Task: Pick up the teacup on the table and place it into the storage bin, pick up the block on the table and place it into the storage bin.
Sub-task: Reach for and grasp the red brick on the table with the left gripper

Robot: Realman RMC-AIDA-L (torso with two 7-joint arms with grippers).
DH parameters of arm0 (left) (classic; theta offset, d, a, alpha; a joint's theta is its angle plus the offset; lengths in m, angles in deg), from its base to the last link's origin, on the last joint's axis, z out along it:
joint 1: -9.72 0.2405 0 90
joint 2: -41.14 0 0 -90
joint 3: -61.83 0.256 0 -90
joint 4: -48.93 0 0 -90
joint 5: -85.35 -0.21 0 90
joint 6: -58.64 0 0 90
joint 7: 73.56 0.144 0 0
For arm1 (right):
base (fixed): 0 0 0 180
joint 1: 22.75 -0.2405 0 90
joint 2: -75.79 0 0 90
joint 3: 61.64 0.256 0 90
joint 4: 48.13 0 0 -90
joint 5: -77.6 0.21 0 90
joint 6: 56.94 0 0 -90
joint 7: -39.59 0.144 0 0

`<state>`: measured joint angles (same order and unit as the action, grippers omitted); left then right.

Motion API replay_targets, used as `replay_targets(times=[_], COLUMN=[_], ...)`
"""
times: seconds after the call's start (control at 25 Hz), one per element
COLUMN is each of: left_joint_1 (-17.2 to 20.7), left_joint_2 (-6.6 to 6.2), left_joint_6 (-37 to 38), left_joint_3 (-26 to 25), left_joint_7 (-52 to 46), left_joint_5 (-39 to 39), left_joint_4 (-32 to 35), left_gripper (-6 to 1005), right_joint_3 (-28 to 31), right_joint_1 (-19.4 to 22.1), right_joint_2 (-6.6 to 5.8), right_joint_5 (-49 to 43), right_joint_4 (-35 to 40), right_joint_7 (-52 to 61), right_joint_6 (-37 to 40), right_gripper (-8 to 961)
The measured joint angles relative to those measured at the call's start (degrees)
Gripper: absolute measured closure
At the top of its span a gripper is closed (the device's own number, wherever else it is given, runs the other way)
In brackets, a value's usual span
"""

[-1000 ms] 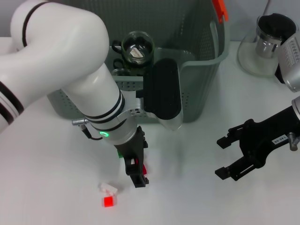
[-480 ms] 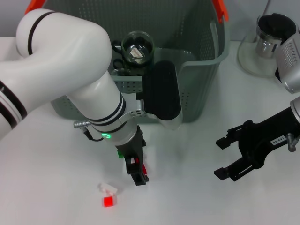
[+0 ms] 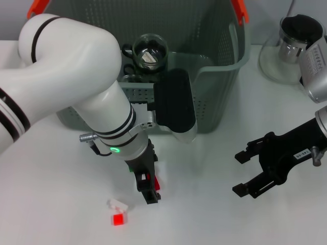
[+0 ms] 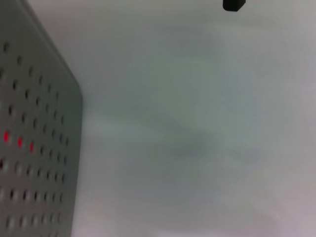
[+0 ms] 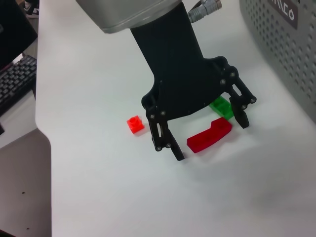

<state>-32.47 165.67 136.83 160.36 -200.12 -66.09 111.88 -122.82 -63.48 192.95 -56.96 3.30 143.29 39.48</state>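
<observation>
Was at the block step: left pincer (image 5: pixel 202 132) spread low over the dark red block (image 5: pixel 209 135) on the table (image 3: pixel 204 214) just near of the bin (image 3: pixel 214 76), needing only to drop and close, while right pincer (image 3: pixel 250 171) waited spread at right.

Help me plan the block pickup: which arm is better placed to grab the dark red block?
Left. Its open claw already hangs over the dark red block, one finger on either side. The right claw sits open well off to the right, with bare table between.
</observation>
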Motion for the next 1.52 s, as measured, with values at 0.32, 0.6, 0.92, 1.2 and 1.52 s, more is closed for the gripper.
replay_targets(times=[0.32, 0.6, 0.92, 1.2, 1.52], left_joint_1=[-0.07, -0.09, -0.09, -0.09, -0.09], left_joint_2=[0.01, 0.01, 0.01, 0.01, 0.01], left_joint_6=[-0.31, -0.29, 0.09, 0.11, 0.0], left_joint_3=[0.01, 0.01, -0.01, -0.04, -0.31], left_joint_7=[-0.25, -0.3, -0.29, -0.4, -0.6], left_joint_5=[0.01, 0.01, 0.46, 0.4, 0.18], left_joint_4=[-0.46, -0.55, -0.54, -0.53, -0.55], left_gripper=[47, 58, 77, 94, 175], right_joint_3=[0.0, -0.07, -0.09, -0.09, -0.09], right_joint_1=[0.05, 0.04, 0.0, -0.05, -0.05], right_joint_2=[0.0, 0.0, 0.0, 0.0, 0.0], right_joint_5=[0.0, 0.0, 0.0, 0.0, 0.0], right_joint_4=[-0.04, -0.03, -0.01, -0.02, -0.01], right_joint_7=[0.0, -0.09, -0.09, -0.09, -0.09], right_joint_6=[-0.27, -0.46, -0.61, -0.79, -0.79], right_gripper=[8, 8, 9, 9, 9])
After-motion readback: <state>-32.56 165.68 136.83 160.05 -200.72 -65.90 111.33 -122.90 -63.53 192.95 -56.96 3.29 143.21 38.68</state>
